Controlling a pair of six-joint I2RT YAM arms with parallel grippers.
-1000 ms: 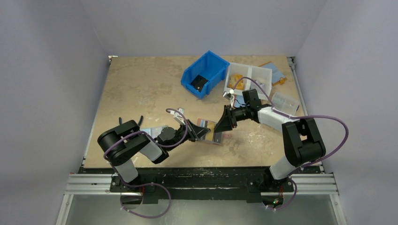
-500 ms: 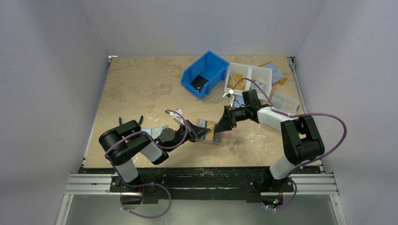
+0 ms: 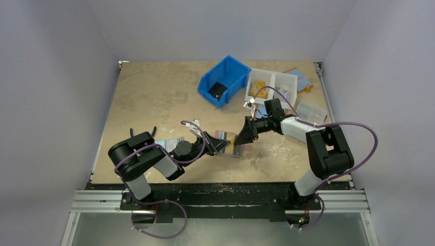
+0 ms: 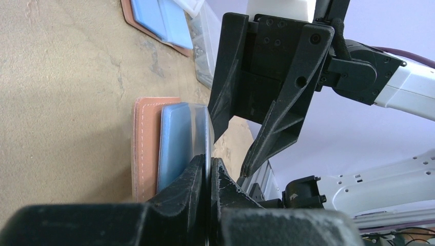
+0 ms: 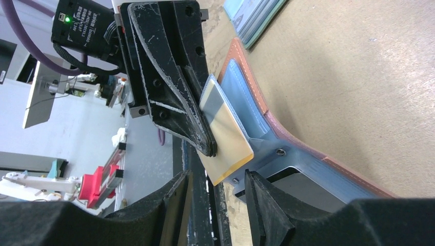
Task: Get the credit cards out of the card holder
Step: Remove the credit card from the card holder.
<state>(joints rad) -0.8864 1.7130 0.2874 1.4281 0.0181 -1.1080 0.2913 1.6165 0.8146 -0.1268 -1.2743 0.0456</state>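
The salmon-brown card holder [image 3: 240,150] lies open on the table, its light-blue lining [image 5: 245,97] and dark panel facing up. My left gripper [image 4: 209,163] is shut on a pale credit card [image 5: 228,138] with a yellow edge and holds it on edge over the holder. In the left wrist view that card [image 4: 208,128] shows edge-on beside the holder [image 4: 146,146]. My right gripper [image 5: 215,179] is open, with the card's lower corner in the gap between its fingers and touching neither. From above, the two grippers [image 3: 214,145] [image 3: 242,137] meet over the holder.
More cards lie on the table: one pile [image 3: 224,135] behind the holder, one [image 3: 169,143] left of the left gripper. A blue bin [image 3: 223,81], a white compartment tray [image 3: 272,84], a blue-lined folder [image 3: 298,77] and a clear box [image 3: 312,110] stand at the back right.
The right gripper's jaws have spread wider around the card's corner. The left gripper still pinches the card, and neither arm has visibly shifted.
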